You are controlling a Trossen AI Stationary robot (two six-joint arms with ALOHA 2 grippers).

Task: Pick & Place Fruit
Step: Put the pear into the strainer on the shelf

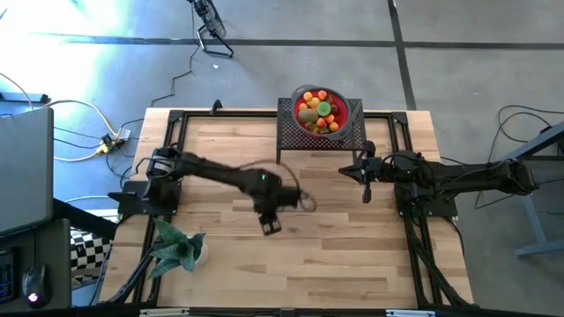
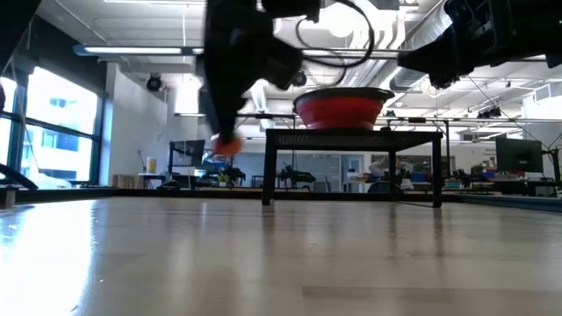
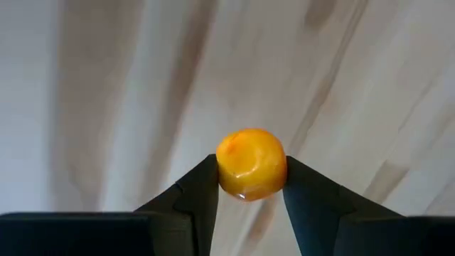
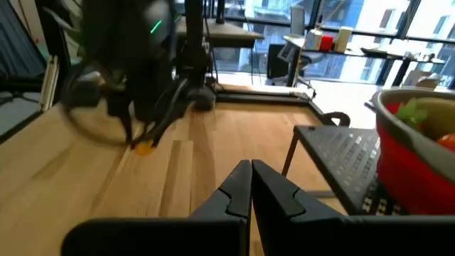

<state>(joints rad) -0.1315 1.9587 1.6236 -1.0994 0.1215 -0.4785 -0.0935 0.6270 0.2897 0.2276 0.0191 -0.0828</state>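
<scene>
— Where is the orange (image 3: 252, 163)?
— Gripped in the left gripper's (image 3: 250, 186) jaws, above the counter (image 1: 291, 264) near the middle of the high view.
— And the right gripper (image 4: 251, 171)?
— Jaws closed and empty, right of centre, beside the red bowl (image 1: 321, 111) of fruit.

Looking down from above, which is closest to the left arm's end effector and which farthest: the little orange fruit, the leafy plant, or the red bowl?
1. Orange fruit: held in the left end effector, mid-table.
2. Leafy plant: near the table's left front corner.
3. Red bowl: on the black stand at the far edge.
</scene>
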